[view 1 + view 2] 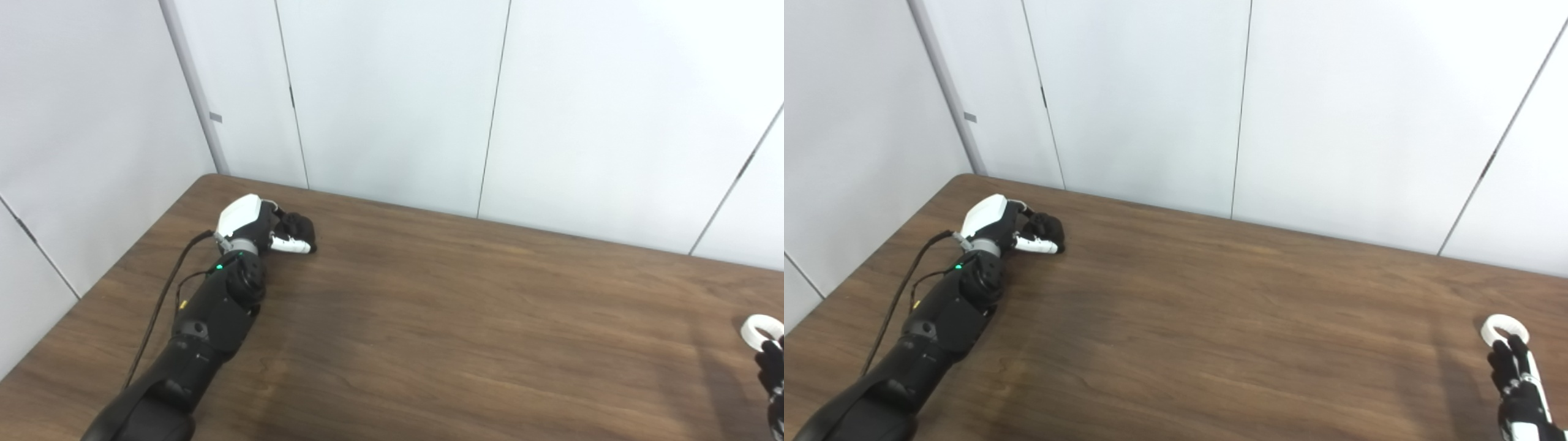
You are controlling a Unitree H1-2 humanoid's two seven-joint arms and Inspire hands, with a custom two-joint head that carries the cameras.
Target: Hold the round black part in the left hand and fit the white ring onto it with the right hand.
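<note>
In the left eye view we find the left hand (269, 229) at the far left of the table (465, 318), its fingers curled around a dark lump that we take to be the round black part (300, 228), lying just beyond the palm and under the fingertips; whether the part is lifted or resting on the wood we cannot tell. The white ring (761, 331) lies flat on the table at the picture's right edge, directly ahead of the right hand (773, 383), of which only dark fingers show. In the right eye view the right hand (1516, 383) reaches with its fingertips touching or just short of the ring's near rim; we cannot tell whether it is spread or pinching. We judge the ring light, rigid and smooth, likely to skid if pushed, so it is best pinched across its rim from opposite sides. The black part looks small, stiff and compact, best held round its sides with the mating face left exposed. No containers are present in either view
</note>
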